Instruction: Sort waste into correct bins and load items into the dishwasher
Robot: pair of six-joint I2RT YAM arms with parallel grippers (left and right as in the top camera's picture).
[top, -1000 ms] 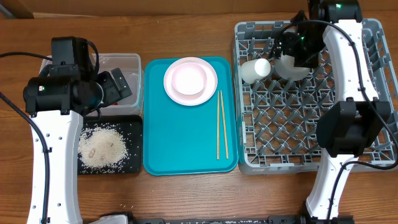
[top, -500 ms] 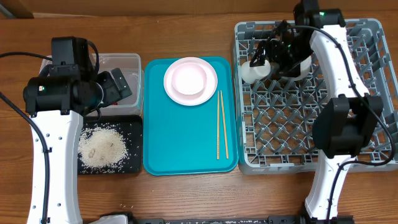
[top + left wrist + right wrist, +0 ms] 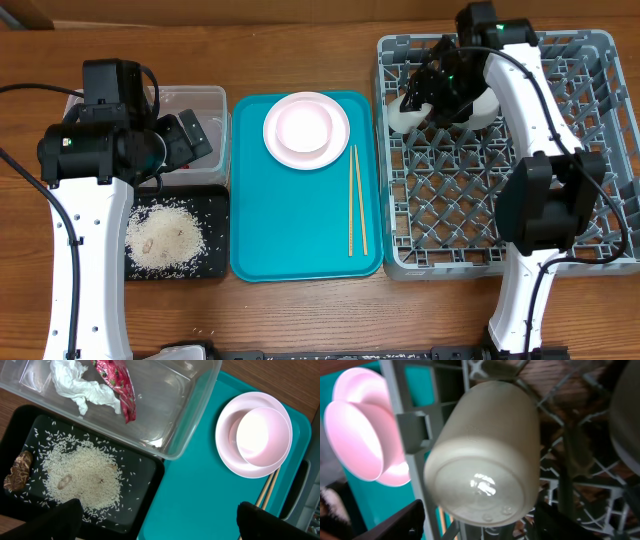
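A wooden bench (image 3: 300, 40) carries the grey dish rack (image 3: 590, 150) on the right. The white cup (image 3: 485, 455) lies on its side in the rack's far-left corner, between the fingers of the right end effector (image 3: 477, 520). Whether they press it, I cannot tell. The left end effector (image 3: 162, 517) hangs open above the clear tub (image 3: 192, 435), which contains the tissue (image 3: 75, 385) and red wrapper (image 3: 120, 387).

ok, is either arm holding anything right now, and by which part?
Left gripper: nothing, fingers wide open. Right gripper: fingers flank the white cup near its base, but whether they actually grip it cannot be told.
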